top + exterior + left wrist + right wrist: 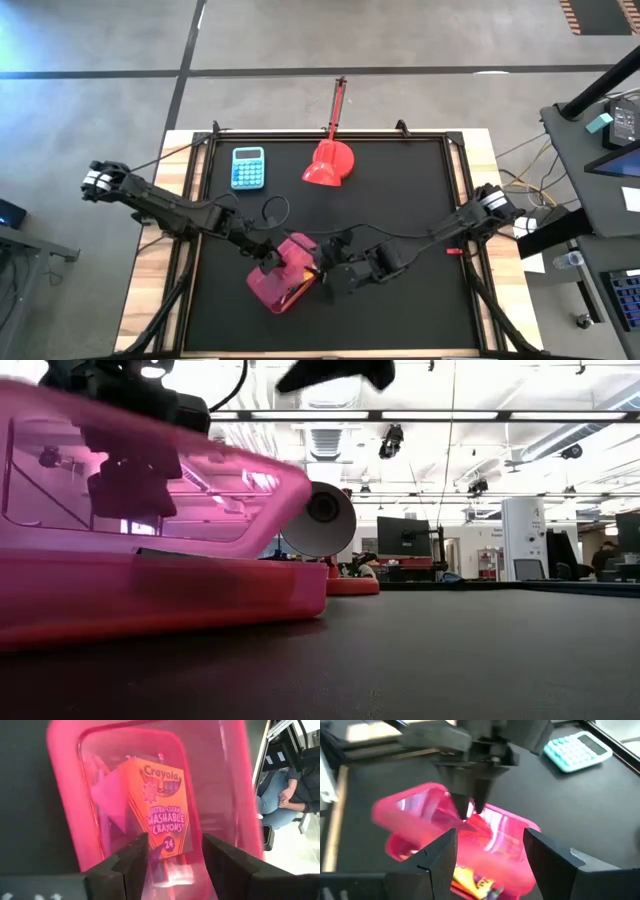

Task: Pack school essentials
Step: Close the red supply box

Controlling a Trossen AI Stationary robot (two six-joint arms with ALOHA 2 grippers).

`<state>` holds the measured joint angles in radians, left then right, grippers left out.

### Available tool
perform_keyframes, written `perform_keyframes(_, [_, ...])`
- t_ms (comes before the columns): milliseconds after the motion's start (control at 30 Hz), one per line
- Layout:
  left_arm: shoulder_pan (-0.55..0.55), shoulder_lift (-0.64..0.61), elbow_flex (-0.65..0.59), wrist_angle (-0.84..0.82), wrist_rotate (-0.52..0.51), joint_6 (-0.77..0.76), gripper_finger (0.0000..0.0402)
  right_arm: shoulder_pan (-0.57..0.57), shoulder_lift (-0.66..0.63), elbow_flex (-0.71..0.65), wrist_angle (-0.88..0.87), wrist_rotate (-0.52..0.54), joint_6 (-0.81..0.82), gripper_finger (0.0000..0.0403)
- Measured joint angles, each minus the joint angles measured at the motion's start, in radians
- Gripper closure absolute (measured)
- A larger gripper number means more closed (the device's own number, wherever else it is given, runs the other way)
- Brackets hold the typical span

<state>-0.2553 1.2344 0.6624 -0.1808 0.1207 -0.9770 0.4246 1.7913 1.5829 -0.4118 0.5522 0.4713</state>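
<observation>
Fingers of the left gripper (470, 812) apart over the pink lid (415, 807), which is tilted up off the pencil case (283, 285), lower centre of the high view. Fingers of the right gripper (332, 282) spread wide with nothing between them, parked just to the right of the case in that same view, pointing in at its open side.

Crayon box (161, 812) already inside, showing through the clear pink lid. Looks like some pens or pencils under it too, but can't make out which.

Can't spot any loose school stuff on the counter (400, 210), only the light-blue calculator (248, 167) and the red lamp (328, 165) up top, well apart from the action. So packing looks pretty much done, guessing.

Key bit for whatever comes next: case sits directly left of the right fingers, long axis seemingly on a diagonal from lower left to upper right. Both arms right on it, and both free. Lid isn't held by the left gripper.
</observation>
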Motion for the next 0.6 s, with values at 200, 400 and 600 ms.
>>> perform_keyframes(200, [-0.030,0.065,0.000,0.055,-0.002,-0.012,0.0233,-0.011,0.071,0.000,-0.001,-0.002,0.000,0.0186])
perform_keyframes(400, [-0.043,0.088,-0.001,0.054,-0.002,-0.012,0.0233,-0.013,0.112,-0.002,-0.003,-0.019,0.047,0.0186])
perform_keyframes(600, [-0.042,0.090,-0.010,0.055,-0.007,-0.012,0.0233,-0.010,0.177,-0.002,-0.001,-0.095,0.079,0.0186])
